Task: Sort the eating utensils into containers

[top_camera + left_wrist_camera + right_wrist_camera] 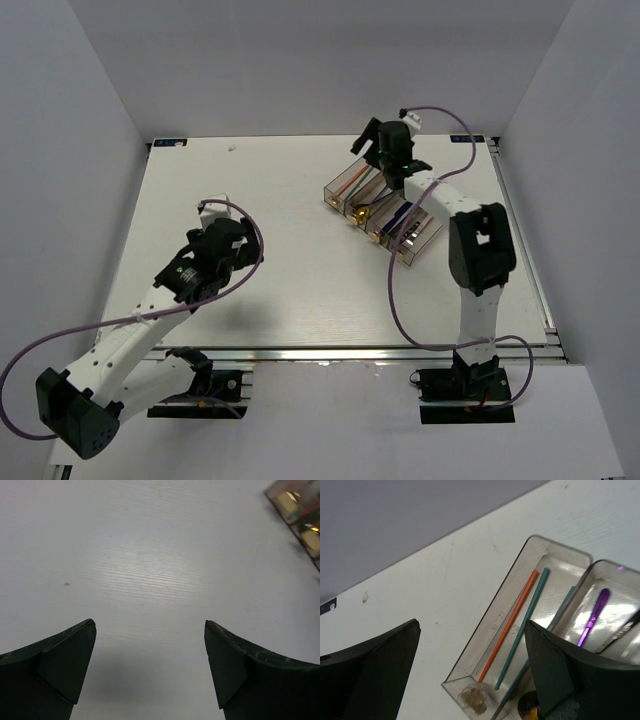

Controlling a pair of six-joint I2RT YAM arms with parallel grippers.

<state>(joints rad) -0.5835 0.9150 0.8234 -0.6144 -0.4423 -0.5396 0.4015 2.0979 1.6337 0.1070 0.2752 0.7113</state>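
The containers are joined smoky-grey bins at the back right of the table. In the right wrist view the leftmost bin holds an orange chopstick and green chopsticks. The bin beside it holds a purple-shining utensil. My right gripper hangs over the bins' far end; it is open and empty. My left gripper is open and empty above bare table at the left. A corner of the bins shows at the top right of the left wrist view.
The white table is walled by grey panels at the back and both sides. A small brown speck lies on the table in front of my left gripper. Purple cables loop beside both arms.
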